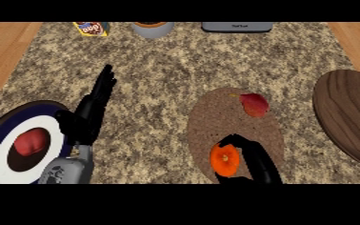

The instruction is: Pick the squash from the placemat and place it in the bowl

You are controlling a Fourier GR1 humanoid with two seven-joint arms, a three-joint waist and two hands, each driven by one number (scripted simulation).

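Curling round the squash (pixel 225 158), the right hand (pixel 259 164) sits low on the placemat (pixel 218 117), black fingers wrapped over the top and right side of the orange fruit. The squash is on the placemat's near end, close to the view's lower edge, and whether it rests on the mat or is just off it I cannot tell. Up at the far end of that same brown, woven, oval placemat lies a red-orange piece of fruit (pixel 255 104), apart from the hand.

Over on the left, the left hand (pixel 95 102) is open, fingers straight and pointing away toward the back of the counter (pixel 169 62), holding nothing. Its grey forearm comes in from the lower edge, right beside the bowl (pixel 49 119). That bowl has a dark blue rim and a white inner ring, and there is a red item (pixel 32 141) lying in its dark middle.

At the right edge a round wooden board (pixel 341 109) is partly cut off by the frame. Along the back of the speckled granite counter sit a yellow and blue packet (pixel 91 28), a grey pot (pixel 153 28) with an orange-brown top, and a grey appliance (pixel 237 26).
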